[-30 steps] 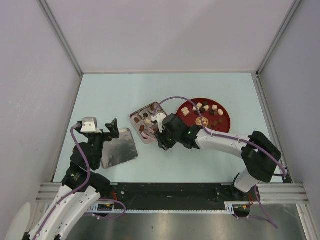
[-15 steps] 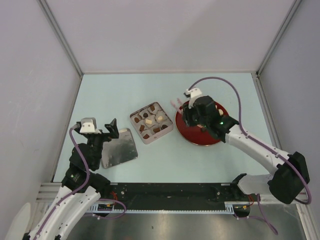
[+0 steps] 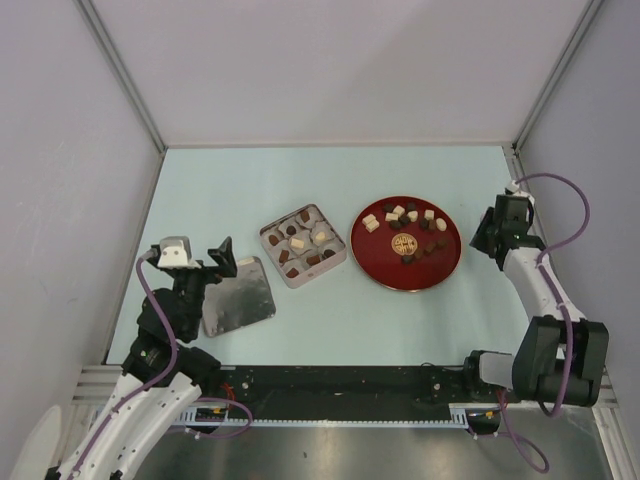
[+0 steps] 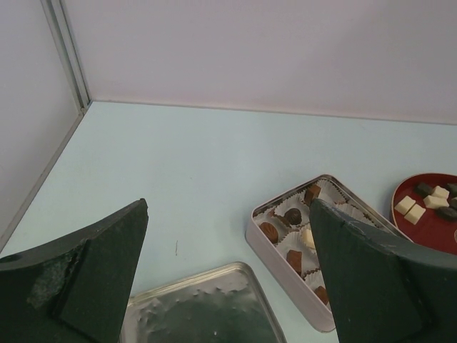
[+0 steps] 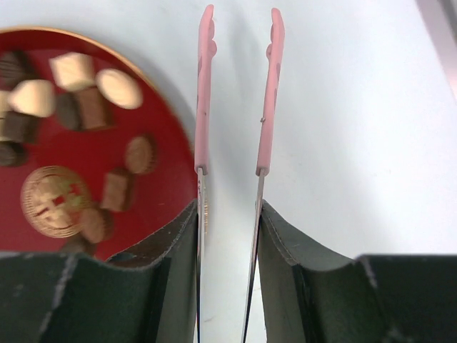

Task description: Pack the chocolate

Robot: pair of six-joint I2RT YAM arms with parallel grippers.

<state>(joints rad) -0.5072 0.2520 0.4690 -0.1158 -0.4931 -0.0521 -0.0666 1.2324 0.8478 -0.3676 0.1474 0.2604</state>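
Several small chocolate chunks (image 3: 410, 225), dark, brown and cream, lie on the red plate (image 3: 385, 264). More chocolates (image 3: 300, 240) sit in white paper cups in the square tin (image 3: 277, 262). My right gripper (image 3: 492, 235) is at the right of the plate, shut on pink-tipped tongs (image 5: 206, 86). The tong tips are apart and empty, just off the plate's rim (image 5: 161, 196); chocolates (image 5: 75, 71) show to their left. My left gripper (image 3: 217, 260) is open and empty above the tin lid (image 3: 238, 296). The left wrist view shows the tin (image 4: 282, 254) between its fingers (image 4: 100, 271).
The silver lid (image 4: 200, 307) lies flat left of the tin. Grey walls with metal rails enclose the light blue table on three sides; the right gripper is close to the right wall.
My right arm has swung from the tin, over the plate, to the table's right side, carrying the tongs. The left arm has not moved.
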